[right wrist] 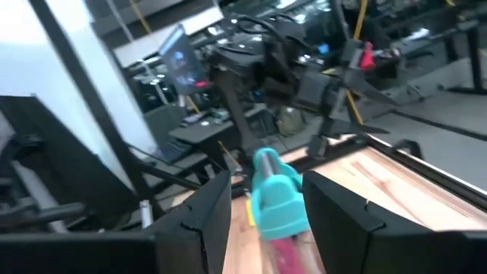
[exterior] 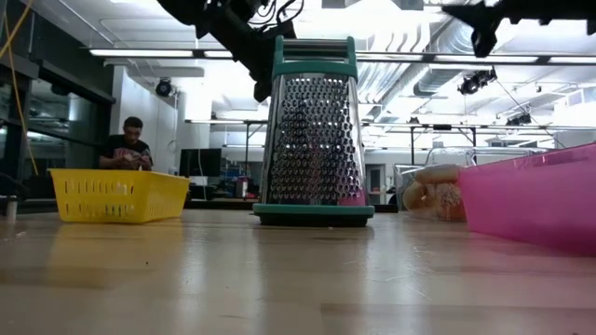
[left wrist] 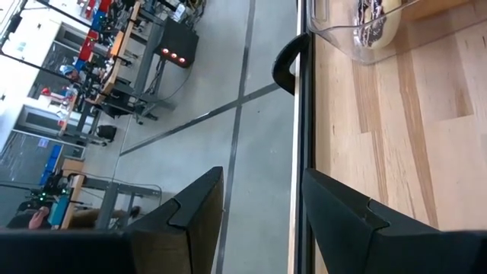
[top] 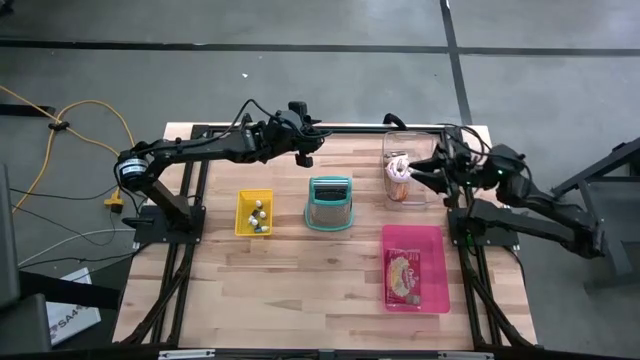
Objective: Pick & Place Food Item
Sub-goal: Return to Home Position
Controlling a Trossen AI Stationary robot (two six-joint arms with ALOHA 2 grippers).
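A clear container (top: 406, 190) at the table's far right holds food items (top: 398, 180), which the low view shows as pale lumps (exterior: 433, 191). A pink tray (top: 432, 240) near the right front has a food packet (top: 404, 275) lying flat in it. My right gripper (top: 418, 170) hovers above the clear container, pointing level toward the table's left. In its wrist view the fingers stand apart (right wrist: 266, 183) with nothing between them. My left gripper (top: 305, 155) waits open (left wrist: 262, 190) above the table's far edge, holding nothing.
A teal-handled grater (top: 330, 203) stands upright mid-table, straight ahead of my right gripper. A yellow basket (top: 254, 212) with small items sits to its left. A person (exterior: 128, 144) sits in the room behind. Bare wood lies along the near edge.
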